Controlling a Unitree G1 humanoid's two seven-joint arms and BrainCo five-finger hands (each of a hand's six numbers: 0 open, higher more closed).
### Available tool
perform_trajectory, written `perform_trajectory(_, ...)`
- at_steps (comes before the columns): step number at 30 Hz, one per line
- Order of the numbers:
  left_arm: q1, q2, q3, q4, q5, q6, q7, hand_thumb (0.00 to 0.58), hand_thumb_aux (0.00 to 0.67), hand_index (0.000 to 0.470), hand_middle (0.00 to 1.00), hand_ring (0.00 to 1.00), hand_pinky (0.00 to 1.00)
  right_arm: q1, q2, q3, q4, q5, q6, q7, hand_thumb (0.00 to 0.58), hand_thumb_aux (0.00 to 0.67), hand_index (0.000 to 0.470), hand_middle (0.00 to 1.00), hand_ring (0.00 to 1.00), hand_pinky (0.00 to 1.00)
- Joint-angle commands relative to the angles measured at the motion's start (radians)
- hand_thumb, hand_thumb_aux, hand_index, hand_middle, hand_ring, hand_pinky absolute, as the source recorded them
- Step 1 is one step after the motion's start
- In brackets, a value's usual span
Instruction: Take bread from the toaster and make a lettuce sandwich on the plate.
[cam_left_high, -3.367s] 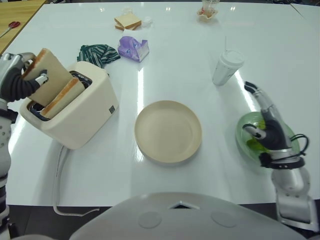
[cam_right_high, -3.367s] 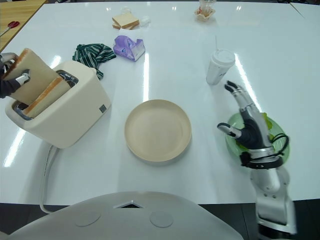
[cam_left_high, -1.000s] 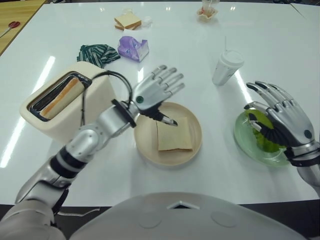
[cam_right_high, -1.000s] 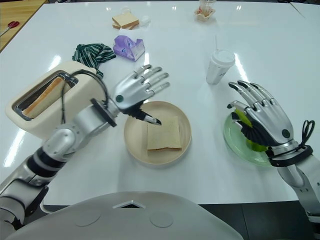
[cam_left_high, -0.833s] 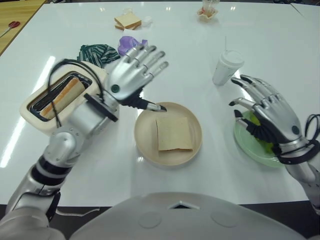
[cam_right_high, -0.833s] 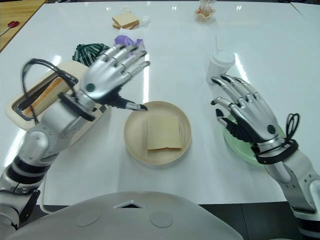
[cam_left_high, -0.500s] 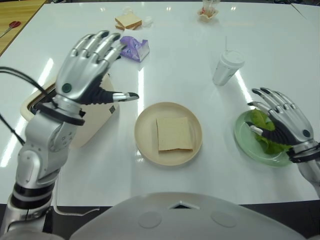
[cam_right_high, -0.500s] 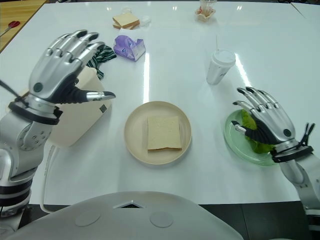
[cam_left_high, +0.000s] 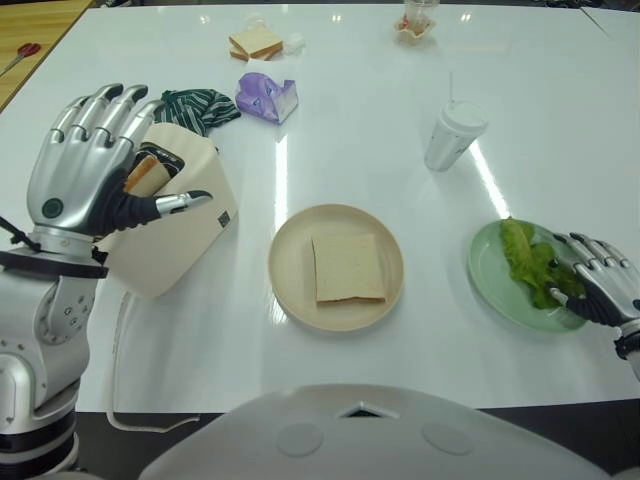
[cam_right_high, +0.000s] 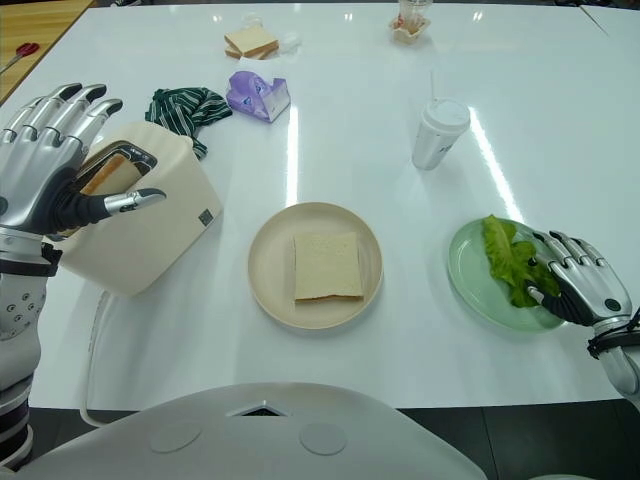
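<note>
One slice of bread (cam_left_high: 348, 268) lies flat on the beige plate (cam_left_high: 290, 285) in the middle of the table. The cream toaster (cam_left_high: 180, 225) stands to its left, with another slice (cam_left_high: 146, 172) sticking out of a slot. My left hand (cam_left_high: 85, 170) is raised at the toaster's near left side, open with fingers spread and holding nothing. On the right, a lettuce leaf (cam_left_high: 524, 262) lies on a green plate (cam_left_high: 492, 290). My right hand (cam_right_high: 578, 286) rests low at that plate's right edge, fingers stretched out and touching the leaf's right side.
A lidded cup with a straw (cam_left_high: 453, 135) stands behind the green plate. Behind the toaster lie a striped green cloth (cam_left_high: 196, 106) and a purple tissue pack (cam_left_high: 266, 97). More bread slices (cam_left_high: 255, 43) sit far back. The toaster's cord (cam_left_high: 118, 335) trails to the table's front edge.
My left hand has drawn back from the plate, leaving the slice there, and now stands by the toaster. My right hand has sunk to the green plate's right edge, uncovering the lettuce.
</note>
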Motion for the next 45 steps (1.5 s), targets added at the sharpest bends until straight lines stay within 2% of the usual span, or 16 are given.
perform_trajectory(1,0.009,0.002,0.023,-0.014,-0.010,-0.008,-0.022,0.000,0.000,0.000,0.00,0.00,0.00,-0.035,-0.038,0.069,0.080,-0.006,0.022,-0.037,0.489,0.405,0.284,0.00,0.00,0.00)
perform_trajectory(5,0.007,0.002,0.034,-0.014,-0.012,-0.012,-0.029,0.000,0.000,0.000,0.00,0.00,0.00,-0.058,-0.051,0.117,0.120,0.007,0.037,-0.053,0.512,0.441,0.310,0.00,0.00,0.00)
perform_trajectory(6,0.006,0.002,0.036,-0.014,-0.013,-0.014,-0.031,0.000,0.000,0.000,0.00,0.00,0.00,-0.061,-0.053,0.127,0.125,0.011,0.038,-0.055,0.538,0.489,0.343,0.00,0.00,0.00)
perform_trajectory(8,0.005,0.001,0.041,-0.015,-0.014,-0.015,-0.034,0.000,0.000,0.000,0.00,0.00,0.00,-0.064,-0.056,0.145,0.119,0.020,0.041,-0.057,0.580,0.670,0.470,0.00,0.00,0.00)
perform_trajectory(15,-0.010,0.019,0.095,-0.018,-0.033,-0.012,-0.056,0.000,0.000,0.000,0.00,0.00,0.00,-0.009,-0.079,0.095,-0.041,0.116,0.015,-0.074,0.580,0.670,0.470,0.00,0.00,0.00)
perform_trajectory(19,0.009,0.046,0.135,0.033,-0.014,0.000,-0.090,0.000,0.000,0.000,0.00,0.00,0.00,0.079,-0.074,-0.034,-0.263,0.164,0.025,-0.075,0.580,0.670,0.470,0.00,0.00,0.00)
perform_trajectory(24,0.048,0.085,0.116,0.124,0.052,-0.002,-0.130,0.000,0.000,0.000,0.00,0.00,0.00,0.172,0.009,-0.210,-0.643,0.207,0.067,0.024,0.580,0.670,0.470,0.00,0.00,0.00)
perform_trajectory(30,0.073,0.114,0.064,0.210,0.108,0.008,-0.182,0.000,0.000,0.000,0.00,0.00,0.00,0.142,0.132,-0.251,-0.989,0.265,0.112,0.199,0.580,0.670,0.470,0.00,0.00,0.00)
perform_trajectory(32,0.085,0.117,0.052,0.222,0.124,0.012,-0.193,0.116,0.071,0.050,0.00,0.00,0.00,0.106,0.170,-0.207,-1.069,0.272,0.124,0.255,0.580,0.670,0.470,0.00,0.00,0.00)
perform_trajectory(34,0.082,0.120,0.046,0.233,0.128,0.015,-0.190,0.275,0.184,0.129,0.00,0.00,0.00,0.075,0.215,-0.156,-1.126,0.273,0.131,0.304,0.580,0.670,0.470,0.00,0.00,0.00)
perform_trajectory(35,0.076,0.123,0.040,0.242,0.130,0.017,-0.188,0.304,0.208,0.146,0.00,0.00,0.00,0.057,0.241,-0.124,-1.151,0.272,0.136,0.327,0.580,0.670,0.470,0.00,0.00,0.00)
perform_trajectory(36,0.071,0.125,0.035,0.249,0.131,0.018,-0.187,0.478,0.389,0.273,0.00,0.00,0.00,0.036,0.267,-0.079,-1.170,0.265,0.138,0.347,0.580,0.670,0.470,0.00,0.00,0.00)
perform_trajectory(37,0.064,0.124,0.029,0.254,0.127,0.020,-0.183,0.530,0.473,0.332,0.00,0.00,0.00,0.017,0.294,-0.035,-1.180,0.256,0.139,0.365,0.580,0.670,0.470,0.00,0.00,0.00)
perform_trajectory(38,0.053,0.121,0.024,0.253,0.119,0.023,-0.179,0.580,0.670,0.470,0.00,0.00,0.00,-0.002,0.322,0.016,-1.179,0.234,0.135,0.382,0.580,0.670,0.470,0.00,0.00,0.00)
perform_trajectory(41,0.006,0.108,0.018,0.233,0.079,0.036,-0.163,0.580,0.670,0.470,0.00,0.00,0.00,-0.051,0.397,0.159,-1.133,0.162,0.121,0.422,0.580,0.670,0.470,0.00,0.00,0.00)
perform_trajectory(45,-0.031,0.095,0.007,0.224,0.024,0.055,-0.160,0.580,0.670,0.470,0.00,0.00,0.00,-0.093,0.450,0.260,-1.057,0.098,0.117,0.455,0.580,0.670,0.470,0.00,0.00,0.00)
